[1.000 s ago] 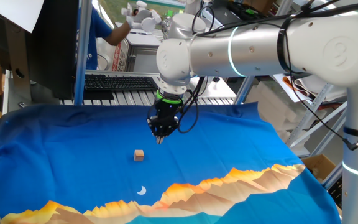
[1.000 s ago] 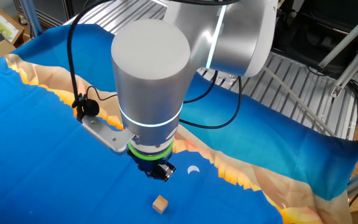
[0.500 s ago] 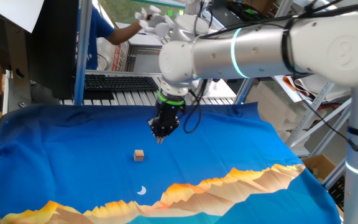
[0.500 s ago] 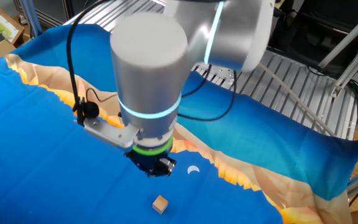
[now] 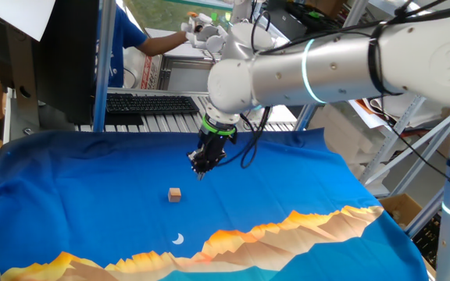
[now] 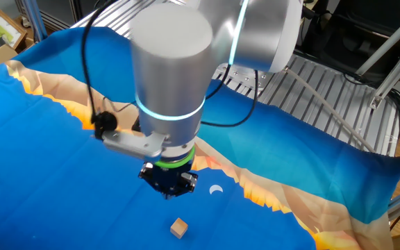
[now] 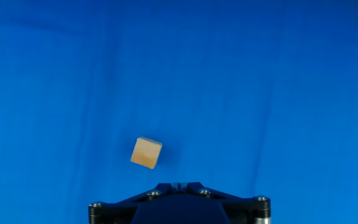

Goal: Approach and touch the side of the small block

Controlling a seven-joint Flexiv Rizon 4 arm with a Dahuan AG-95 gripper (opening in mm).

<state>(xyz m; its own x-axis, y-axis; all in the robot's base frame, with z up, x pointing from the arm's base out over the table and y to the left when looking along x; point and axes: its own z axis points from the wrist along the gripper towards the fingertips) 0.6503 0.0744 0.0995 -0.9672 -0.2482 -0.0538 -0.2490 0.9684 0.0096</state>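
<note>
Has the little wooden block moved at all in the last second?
No. The block sits at the same spot on the blue cloth, the same way from the white crescent mark, in both fixed views.

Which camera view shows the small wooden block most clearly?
The hand view: the small block is largest there, alone on the blue cloth, with its faces visible. In one fixed view it is tiny, below the gripper. In the other fixed view it sits near the bottom edge.

Silver arm (image 5: 319,62), glowing cyan ring, green collar, black tool (image 5: 201,173).
</note>
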